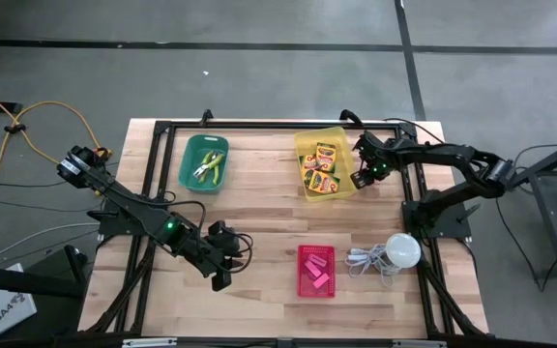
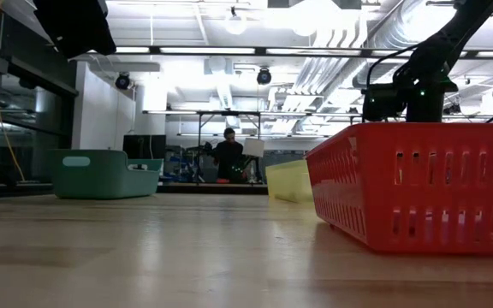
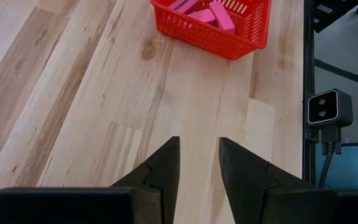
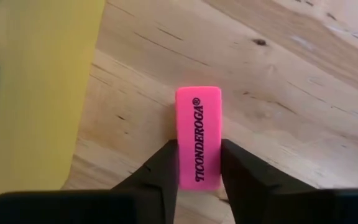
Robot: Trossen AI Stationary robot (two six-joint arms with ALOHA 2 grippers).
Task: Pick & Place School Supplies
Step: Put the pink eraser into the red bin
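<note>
A pink eraser [image 4: 199, 137], a smooth oblong block with rounded corners and dark "TICONDEROGA" lettering along its length, is gripped across its narrow width by the right gripper [image 4: 199, 163], whose two dark fingers are closed against its long sides. Its long axis is seen to run straight out ahead of the fingers, in line with them, with roughly half of its length projecting past the fingertips. It is held over pale, grained wooden boards, just beside the wall of a yellow plastic bin [image 4: 30, 93]. In the high view the right gripper [image 1: 365, 174] is placed at the right-hand edge of that yellow bin [image 1: 302, 145], in which flat yellow-and-green crayon boxes [image 1: 321, 166] are lying. More pink erasers [image 1: 317, 275] are lying in a red slotted basket [image 1: 302, 253] nearer the table's front, seen in the left wrist view as a perforated plastic tray [image 3: 241, 34]. The left gripper [image 3: 199, 158] is held over bare wood to the left of that basket, its tapered fingers parted by a narrow gap with nothing between them. A green bin [image 1: 188, 164] is set at the back left.
</note>
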